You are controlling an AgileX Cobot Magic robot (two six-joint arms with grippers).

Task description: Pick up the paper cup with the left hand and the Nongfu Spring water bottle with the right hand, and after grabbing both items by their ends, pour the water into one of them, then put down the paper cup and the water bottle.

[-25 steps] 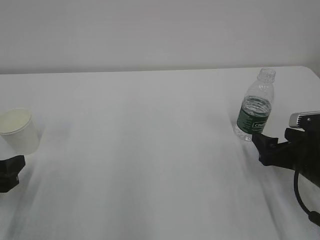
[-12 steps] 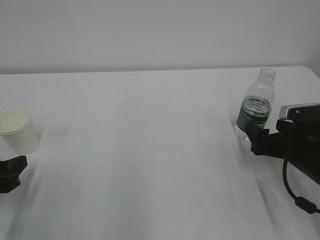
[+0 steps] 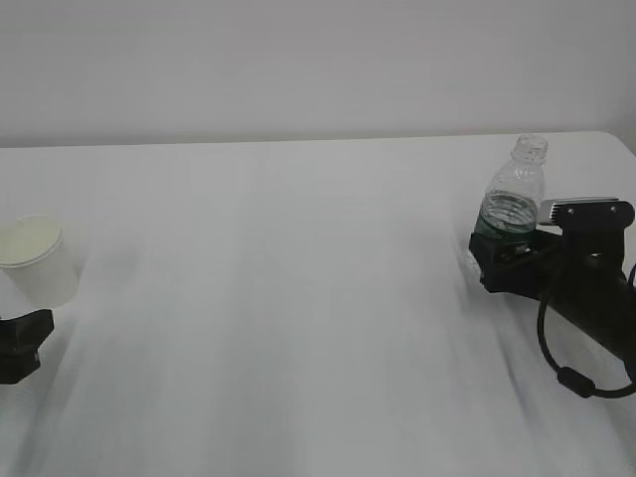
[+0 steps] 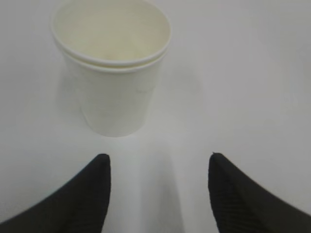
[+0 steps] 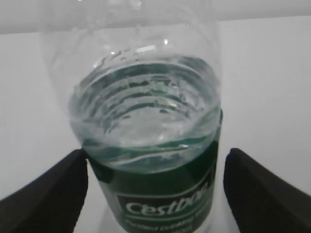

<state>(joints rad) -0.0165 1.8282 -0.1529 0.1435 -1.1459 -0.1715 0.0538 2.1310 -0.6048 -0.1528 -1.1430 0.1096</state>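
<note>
**White worktop against a bare pale wall**

A broad, smooth white worktop (image 3: 298, 298) fills most of the exterior view, its surface matte and unmarked. Its far edge runs straight across the view, and its far right corner is rounded. Behind it rises a plain, pale grey-white wall (image 3: 298, 70), bare of any fixture. The light is soft and even, casting only faint, blurred grey shadows on the worktop.

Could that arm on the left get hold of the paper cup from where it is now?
Probably yes. The left hand is open, the paper cup stands upright just ahead, slightly off to one side, and only bare table lies between them. It would likely need a small sideways shift first.
</note>
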